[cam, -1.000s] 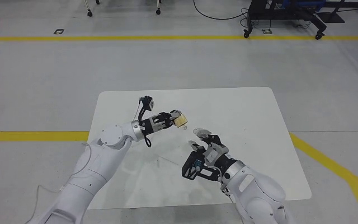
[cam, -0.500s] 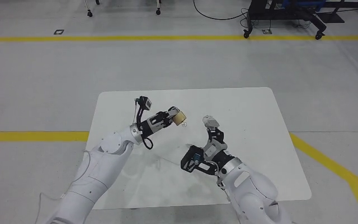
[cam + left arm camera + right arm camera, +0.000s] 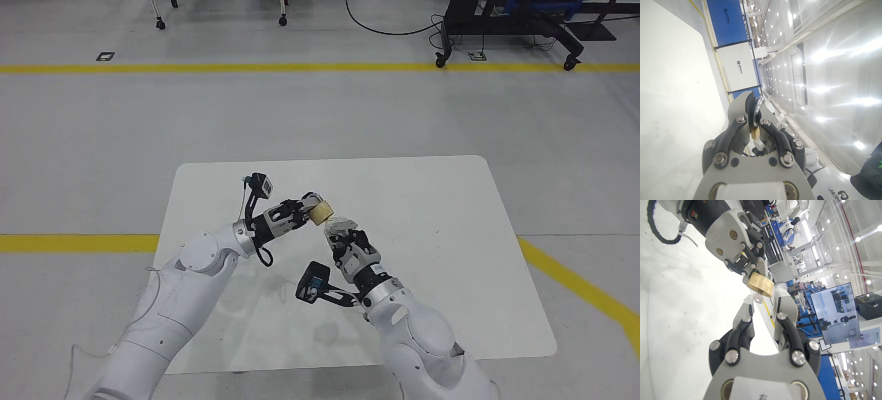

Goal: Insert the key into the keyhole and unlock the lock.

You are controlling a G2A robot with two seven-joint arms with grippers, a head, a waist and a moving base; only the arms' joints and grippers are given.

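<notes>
**1 Key in 1 Lock, 2 Claws Close By**

The left claw (image 3: 755, 107) was shut tight on the silver loop of 1 gold lock (image 3: 760, 284). It held the lock up above 1 white table (image 3: 440, 200). 1 key (image 3: 758, 298) sat in the lock's keyhole. The right claw (image 3: 763, 303) was open just beside the lock, with the key's round head between its 2 fingers.

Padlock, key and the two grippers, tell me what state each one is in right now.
Padlock: held in the air by its shackle; locked or unlocked cannot be told.
Key: seated in the keyhole, bow sticking out, ungripped.
Left gripper: shut on the padlock's shackle.
Right gripper: open, fingers either side of the key's bow, not touching it.
</notes>
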